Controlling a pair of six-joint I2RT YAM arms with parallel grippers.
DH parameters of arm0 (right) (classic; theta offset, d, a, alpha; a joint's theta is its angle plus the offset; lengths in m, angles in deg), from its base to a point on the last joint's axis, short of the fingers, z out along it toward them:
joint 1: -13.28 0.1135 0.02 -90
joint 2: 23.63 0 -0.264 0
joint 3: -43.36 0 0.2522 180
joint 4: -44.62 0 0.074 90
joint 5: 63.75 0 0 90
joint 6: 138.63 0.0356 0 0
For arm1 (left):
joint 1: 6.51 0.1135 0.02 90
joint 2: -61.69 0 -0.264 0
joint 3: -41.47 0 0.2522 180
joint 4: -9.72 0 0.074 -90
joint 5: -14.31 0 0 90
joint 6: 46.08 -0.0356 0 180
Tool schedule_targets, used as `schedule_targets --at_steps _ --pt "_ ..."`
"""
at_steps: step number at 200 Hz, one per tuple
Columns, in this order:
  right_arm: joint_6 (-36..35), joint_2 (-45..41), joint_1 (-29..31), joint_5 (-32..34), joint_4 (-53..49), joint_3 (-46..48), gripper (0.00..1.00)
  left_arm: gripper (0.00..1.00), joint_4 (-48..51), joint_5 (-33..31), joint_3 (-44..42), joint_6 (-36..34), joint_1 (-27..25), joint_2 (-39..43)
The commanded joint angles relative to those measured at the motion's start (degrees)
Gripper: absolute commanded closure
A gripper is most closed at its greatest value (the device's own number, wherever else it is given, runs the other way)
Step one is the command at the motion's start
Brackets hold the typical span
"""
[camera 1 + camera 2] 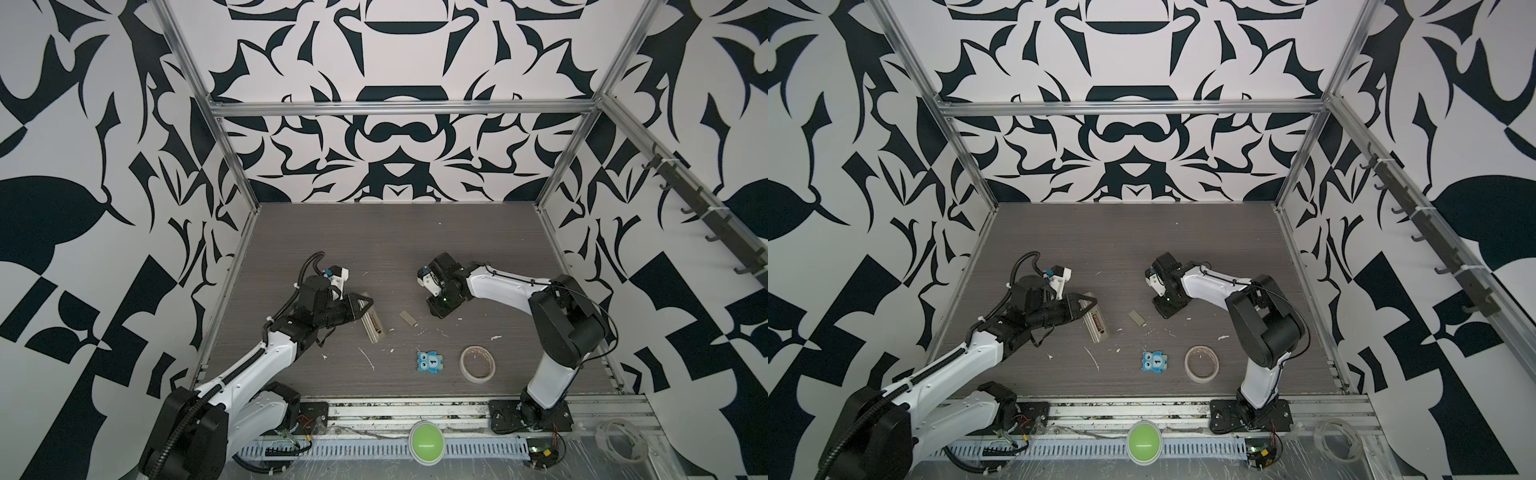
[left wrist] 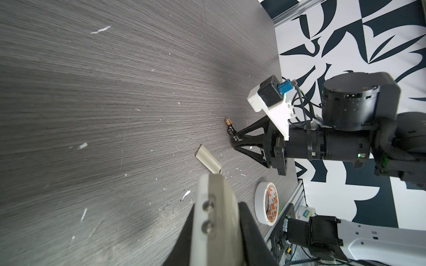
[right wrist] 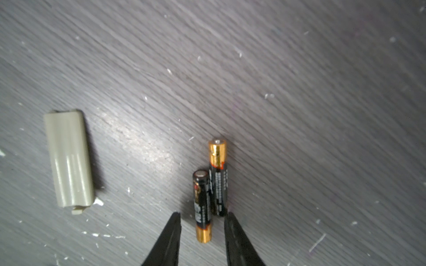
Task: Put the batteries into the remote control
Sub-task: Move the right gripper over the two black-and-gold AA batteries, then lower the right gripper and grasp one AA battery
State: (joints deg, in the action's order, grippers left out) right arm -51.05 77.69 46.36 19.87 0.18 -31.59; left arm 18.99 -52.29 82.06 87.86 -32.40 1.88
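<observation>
Near the batteries [image 3: 217, 184], a cover [image 3: 69, 159] (lying apart).

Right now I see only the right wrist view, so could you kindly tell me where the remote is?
Observer: The left gripper is shut on one end of the remote, which lies across the table from the right gripper.
Operator: Thank you. Is its battery bay facing up?
Observer: Yes, in both top views the open bay faces up.
Operator: Is there anything else on the table that I cannot see?
Observer: A tape roll and an owl tile lie nearer the front edge, off the line between the two grippers.
</observation>
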Motion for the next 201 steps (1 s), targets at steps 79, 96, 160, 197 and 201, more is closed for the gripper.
schedule_targets --at_steps 79,96,160,197,201 --pt "-1.3 -1.0 0.0 0.3 -2.3 0.4 0.72 1.00 -1.3 0.7 -0.3 0.1 0.2 -0.3" --pt "-1.5 -1.2 0.1 0.3 -2.6 0.4 0.73 1.00 -1.3 0.7 -0.3 0.0 0.2 -0.4" --pt "-2.2 -0.8 0.1 0.0 -3.2 0.2 0.79 1.00 -1.0 0.6 -0.1 0.0 0.2 -0.6" --pt "-2.4 -0.4 0.1 -0.5 -3.2 0.1 0.80 1.00 -1.0 0.9 0.2 0.0 0.2 -0.9" --pt "-2.4 -0.4 0.1 -0.5 -3.2 0.1 0.80 1.00 -1.0 0.9 0.2 -0.1 0.2 -0.8"
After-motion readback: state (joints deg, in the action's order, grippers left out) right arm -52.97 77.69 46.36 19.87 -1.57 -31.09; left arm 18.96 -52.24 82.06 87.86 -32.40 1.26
